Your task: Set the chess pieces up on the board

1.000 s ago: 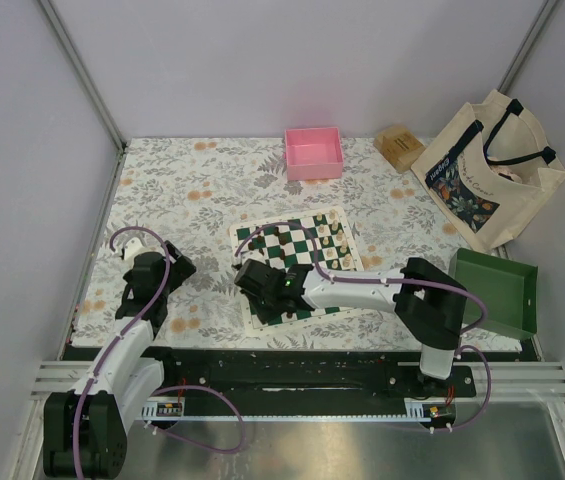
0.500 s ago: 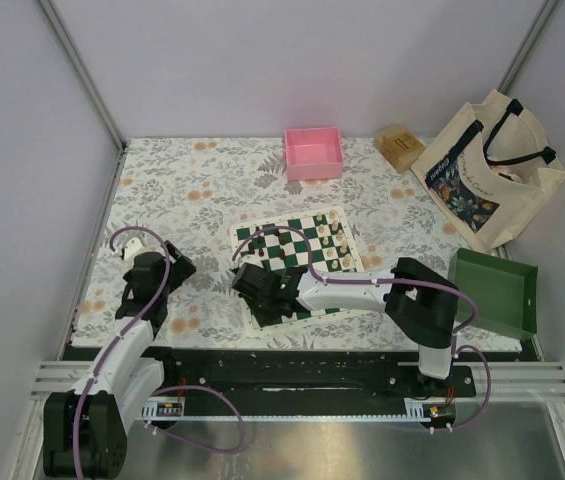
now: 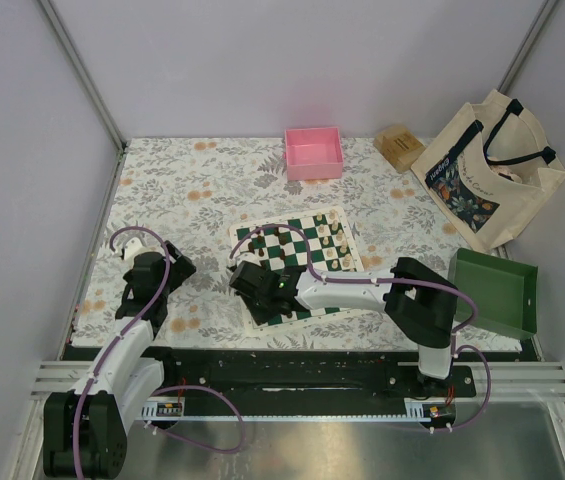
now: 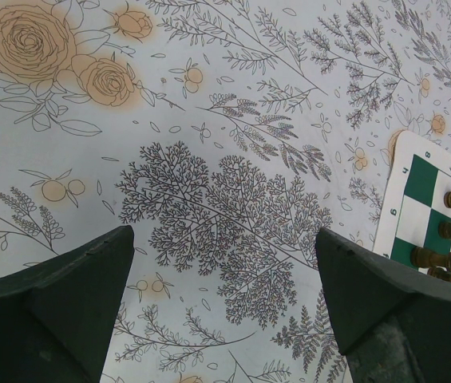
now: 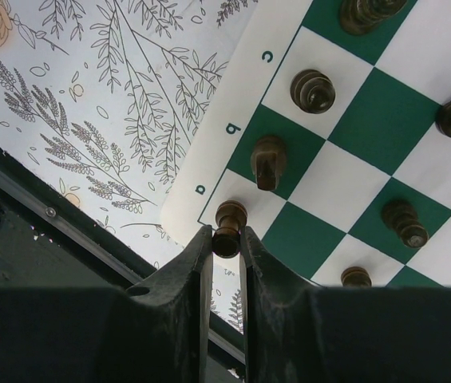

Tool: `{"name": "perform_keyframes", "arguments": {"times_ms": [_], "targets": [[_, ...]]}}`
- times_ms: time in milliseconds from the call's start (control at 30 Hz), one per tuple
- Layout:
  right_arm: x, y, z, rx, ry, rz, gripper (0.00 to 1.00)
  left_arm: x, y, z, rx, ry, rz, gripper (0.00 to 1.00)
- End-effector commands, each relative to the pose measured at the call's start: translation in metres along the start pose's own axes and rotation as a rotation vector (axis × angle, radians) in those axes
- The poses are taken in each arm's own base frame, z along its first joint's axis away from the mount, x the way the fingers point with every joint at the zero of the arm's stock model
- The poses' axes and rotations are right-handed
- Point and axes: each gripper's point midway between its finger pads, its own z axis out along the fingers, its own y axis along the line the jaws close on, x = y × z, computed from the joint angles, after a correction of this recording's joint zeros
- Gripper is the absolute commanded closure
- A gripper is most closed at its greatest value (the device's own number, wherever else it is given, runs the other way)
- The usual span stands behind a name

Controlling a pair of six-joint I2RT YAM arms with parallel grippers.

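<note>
1. Plainly, the right gripper (image 5: 225, 239) has its two black fingers drawn close together, pinched on a small dark brown turned wooden chess piece (image 5: 230, 223) that pokes out just beyond the tips.
2. That piece lies straight ahead of the fingertips and is seen nearly end-on, so its long axis runs roughly with the fingers toward the board (head, body and wider foot show). It is over the corner square beside the letter "a" on the flat dark-green-and-white checked board mat (image 5: 366, 120). Whether its foot touches the square I cannot tell.
3. The nearest other dark piece (image 5: 269, 162) stands on the square by "b", near the held one but apart from it. A straight lowering and a small parting of the fingers look like all the coming move needs.
4. The left gripper (image 4: 223, 239) hovers with its fingers wide apart over the floral tablecloth (image 4: 209, 120), holding nothing. The board's edge lies off to its right, and the right arm is by far the nearer to that corner.
</note>
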Motion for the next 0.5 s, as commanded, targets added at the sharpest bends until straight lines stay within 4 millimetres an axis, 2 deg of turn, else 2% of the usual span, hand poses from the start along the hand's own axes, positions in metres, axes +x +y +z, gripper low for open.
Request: {"name": "perform_keyframes", "arguments": {"times_ms": [0,333,467], "targets": [[-0.0128,0.0103,-0.0027,-0.013,-0.036,-0.007,0.75,-0.0192,-0.0138,-0.0009,0.047,-0.063,-0.012,0.01],[-0.0092,0.0093,0.0007,-0.012,-0.018,-0.016,0.74,-0.0198,-0.0142,-0.0010,0.048,-0.064,-0.012,0.01],[-0.0108,0.0097,0.0004,-0.013,-0.018,-0.016,0.70,-0.0195,-0.0146,-0.0011,0.049,-0.063,-0.013,0.01]]}}
